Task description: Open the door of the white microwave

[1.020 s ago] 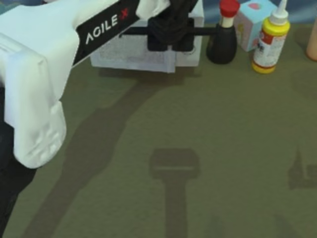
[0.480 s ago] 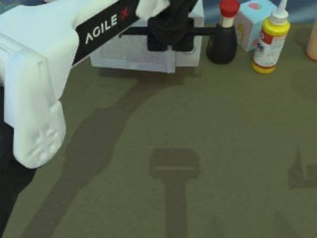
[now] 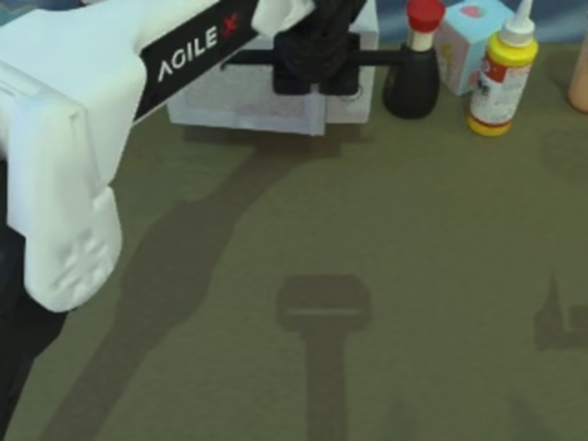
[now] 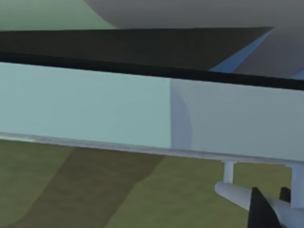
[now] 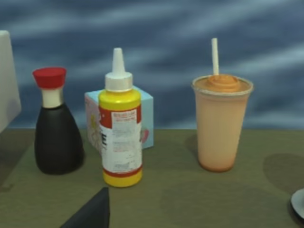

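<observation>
The white microwave stands at the table's back, left of centre. Its door faces the front, and the slim white handle runs along the door's right edge. My left arm reaches over it from the left. My left gripper hangs at that edge. In the left wrist view the door fills the middle. There my left gripper is shut on the handle, with a dark finger on each side of the bar. My right gripper is only a dark wedge in its wrist view and is outside the top view.
Right of the microwave stand a black soy bottle with a red cap, a pale blue carton and a yellow squeeze bottle. An orange drink cup with a straw is farther right. The olive table stretches forward.
Hardly anything differs. The door's handle edge has crept a touch toward the front, with my left gripper still on it.
</observation>
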You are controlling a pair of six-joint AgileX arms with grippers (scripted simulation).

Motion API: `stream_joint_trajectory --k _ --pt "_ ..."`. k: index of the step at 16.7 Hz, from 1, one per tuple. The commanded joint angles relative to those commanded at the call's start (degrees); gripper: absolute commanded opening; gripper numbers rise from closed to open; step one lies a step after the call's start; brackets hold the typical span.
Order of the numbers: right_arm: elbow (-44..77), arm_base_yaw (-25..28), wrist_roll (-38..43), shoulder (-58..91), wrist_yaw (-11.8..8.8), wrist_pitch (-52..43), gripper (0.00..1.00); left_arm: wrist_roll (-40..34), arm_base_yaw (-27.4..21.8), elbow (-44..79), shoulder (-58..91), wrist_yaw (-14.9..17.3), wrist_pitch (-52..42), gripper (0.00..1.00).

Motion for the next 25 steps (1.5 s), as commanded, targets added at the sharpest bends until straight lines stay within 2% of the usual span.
stream_joint_trajectory --k 7,14,25 --pt "0.0 0.0 0.0 0.0 0.0 0.0 1.0 -0.2 -0.5 -0.2 0.2 0.4 0.2 0.0" --pt "0.0 0.0 0.0 0.0 0.0 0.0 1.0 3.3 0.2 -7.8 -4.5 1.6 4.3 0.0" --pt "0.0 0.0 0.0 0.0 0.0 0.0 1.0 3.4 0.2 -8.0 -4.6 1.6 4.3 0.0"
